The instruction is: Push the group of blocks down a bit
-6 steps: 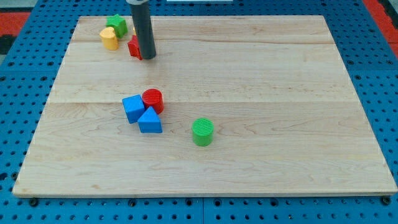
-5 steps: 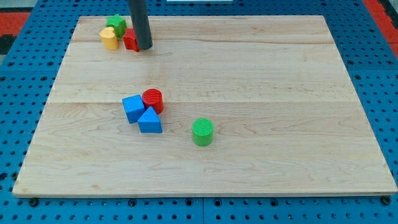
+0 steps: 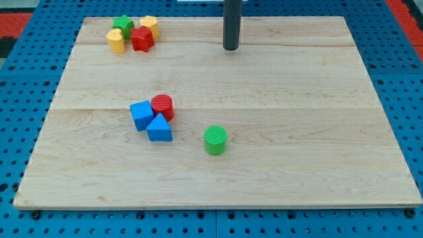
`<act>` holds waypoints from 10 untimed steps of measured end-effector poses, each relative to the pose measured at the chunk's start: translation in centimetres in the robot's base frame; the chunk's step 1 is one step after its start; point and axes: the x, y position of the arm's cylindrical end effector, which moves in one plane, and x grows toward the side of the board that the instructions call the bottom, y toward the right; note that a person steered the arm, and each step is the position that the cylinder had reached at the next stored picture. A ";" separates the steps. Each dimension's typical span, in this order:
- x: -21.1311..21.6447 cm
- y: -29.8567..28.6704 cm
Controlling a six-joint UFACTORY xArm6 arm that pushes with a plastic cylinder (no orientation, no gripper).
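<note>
A group of several blocks sits at the board's top left: a green star-like block (image 3: pixel 123 25), a yellow block (image 3: pixel 149 25), another yellow block (image 3: pixel 115 41) and a red star-like block (image 3: pixel 141 39). They touch one another. My tip (image 3: pixel 230 49) rests on the board near the top, well to the right of this group and apart from every block.
A second cluster lies left of the middle: a blue cube (image 3: pixel 141 115), a red cylinder (image 3: pixel 162 106) and a blue triangular block (image 3: pixel 158 128). A green cylinder (image 3: pixel 215 140) stands alone to their right. The wooden board (image 3: pixel 297 132) lies on a blue pegboard.
My tip has moved from beside the red star block to the right along the top of the board. The red star has shifted slightly, and the second yellow block now shows.
</note>
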 end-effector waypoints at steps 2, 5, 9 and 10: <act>0.9 -0.5; 9.9 -11.3; 13.7 -15.6; 16.2 -15.3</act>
